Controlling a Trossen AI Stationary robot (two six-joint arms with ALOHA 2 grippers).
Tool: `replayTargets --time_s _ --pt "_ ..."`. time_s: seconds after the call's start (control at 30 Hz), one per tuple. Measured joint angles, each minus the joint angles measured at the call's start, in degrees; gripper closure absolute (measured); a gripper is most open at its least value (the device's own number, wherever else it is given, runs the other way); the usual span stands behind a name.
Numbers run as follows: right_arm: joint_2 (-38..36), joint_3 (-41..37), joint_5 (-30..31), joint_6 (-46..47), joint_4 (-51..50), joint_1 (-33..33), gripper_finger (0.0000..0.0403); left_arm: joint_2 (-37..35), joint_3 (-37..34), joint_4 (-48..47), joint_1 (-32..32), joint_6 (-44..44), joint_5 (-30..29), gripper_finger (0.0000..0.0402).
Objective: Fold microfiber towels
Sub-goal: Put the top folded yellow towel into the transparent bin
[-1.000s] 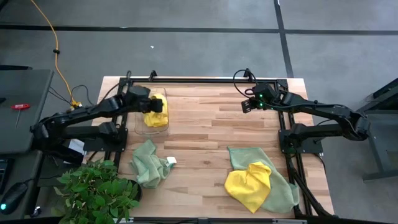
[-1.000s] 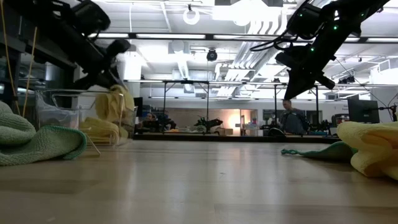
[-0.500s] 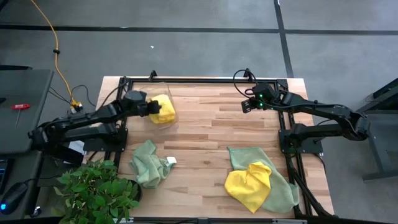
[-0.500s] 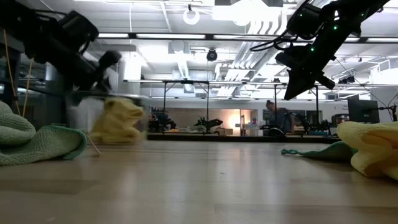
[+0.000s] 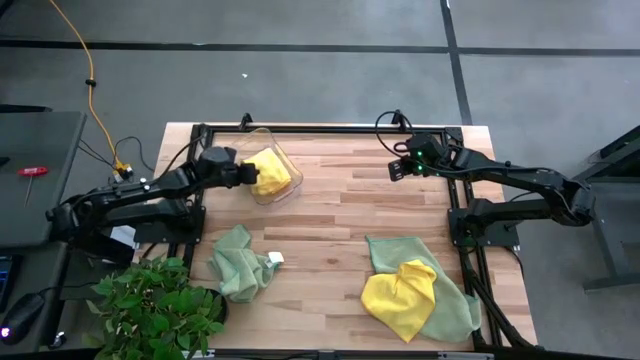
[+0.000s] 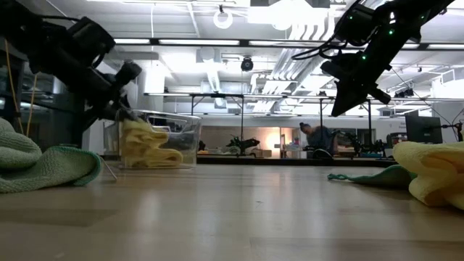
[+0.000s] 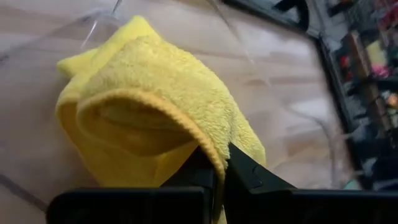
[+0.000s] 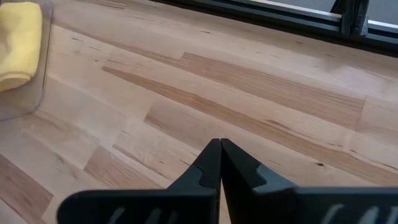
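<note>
A bright yellow microfiber towel (image 5: 270,172) lies bunched in a clear plastic container (image 5: 288,188) at the table's far left. My left gripper (image 5: 243,173) reaches into the container from the left and is shut on the towel (image 7: 155,81). A pale green towel (image 5: 240,262) lies crumpled at the near left. Another yellow towel (image 5: 400,292) rests on a spread green one (image 5: 450,300) at the near right. My right gripper (image 5: 394,171) hangs shut above the far right of the table, holding nothing (image 8: 219,148). My left gripper pinches the yellow towel's hemmed edge (image 7: 208,149) between its two fingers. The fingers slant down from the table's left. The towel bulges ahead of the fingers and rests inside the container (image 6: 185,138). Whether the fingers also touch the container's wall, I cannot tell.
A leafy potted plant (image 5: 155,310) stands at the near left corner. Black frame rails (image 5: 330,130) run along the table's far edge and sides. Bare wood (image 5: 340,215) lies between the container and the near towels.
My left gripper has sunk and moved a little toward the table's near side, still shut on the yellow towel. The container with the towel has slid to the right and turned about on the table. My right arm has kept still.
</note>
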Motion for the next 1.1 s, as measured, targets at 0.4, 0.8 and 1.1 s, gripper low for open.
replayTargets --time_s 0.4,0.8,1.1 --pt "0.00 0.00 0.14 0.00 0.02 0.02 0.0403 -0.20 0.63 2.25 -0.27 -4.96 -10.82 0.0401" --pt "0.00 0.00 0.78 -0.02 0.03 0.00 0.0403 -0.30 0.81 -9.52 -2.90 -5.06 -12.81 0.0401" --pt "0.00 0.00 0.78 -0.01 0.02 0.00 0.0403 -0.24 0.76 -9.17 -2.84 -2.98 -13.66 0.0362"
